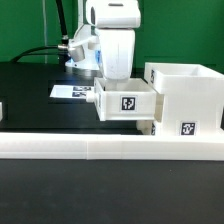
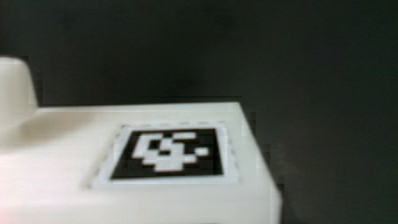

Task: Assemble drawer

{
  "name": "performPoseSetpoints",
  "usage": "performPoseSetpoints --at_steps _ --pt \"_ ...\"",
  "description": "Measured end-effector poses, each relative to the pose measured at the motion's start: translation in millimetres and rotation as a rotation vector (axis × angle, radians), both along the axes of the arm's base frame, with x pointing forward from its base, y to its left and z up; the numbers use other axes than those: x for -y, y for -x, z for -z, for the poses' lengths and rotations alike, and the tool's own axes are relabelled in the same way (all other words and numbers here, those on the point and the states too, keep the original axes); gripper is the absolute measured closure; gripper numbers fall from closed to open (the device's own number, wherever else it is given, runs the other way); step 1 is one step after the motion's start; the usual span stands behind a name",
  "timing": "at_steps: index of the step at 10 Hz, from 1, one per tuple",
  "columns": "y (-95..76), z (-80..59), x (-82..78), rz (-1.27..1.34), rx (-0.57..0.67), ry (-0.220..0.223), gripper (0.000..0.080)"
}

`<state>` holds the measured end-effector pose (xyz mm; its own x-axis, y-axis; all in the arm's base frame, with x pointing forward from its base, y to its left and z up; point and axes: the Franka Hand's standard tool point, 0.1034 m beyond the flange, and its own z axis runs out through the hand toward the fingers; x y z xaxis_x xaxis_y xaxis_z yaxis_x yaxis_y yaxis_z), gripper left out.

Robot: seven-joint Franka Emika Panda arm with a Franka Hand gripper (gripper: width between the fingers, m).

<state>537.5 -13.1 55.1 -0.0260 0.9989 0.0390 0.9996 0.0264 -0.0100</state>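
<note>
In the exterior view my gripper (image 1: 113,80) reaches down from above onto a small white tray (image 1: 127,101) with a square tag on its near side. It holds the tray above the black table. The tray's right end meets the tall white housing (image 1: 187,92), which carries a tag low on its front. A second white part (image 1: 149,127) shows under the tray beside the housing. The wrist view shows a white tagged face (image 2: 169,150) in its lower half, and my fingers are hidden there.
A long low white rail (image 1: 100,148) runs across the front of the table. The marker board (image 1: 72,92) lies flat behind the tray at the exterior view's left. Black cables hang behind the arm.
</note>
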Motion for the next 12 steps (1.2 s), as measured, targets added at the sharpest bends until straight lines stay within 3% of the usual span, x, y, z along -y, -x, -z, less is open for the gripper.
performPoseSetpoints --at_steps 12 --pt "-5.3 -2.1 -4.5 0.011 -0.002 0.0 0.0755"
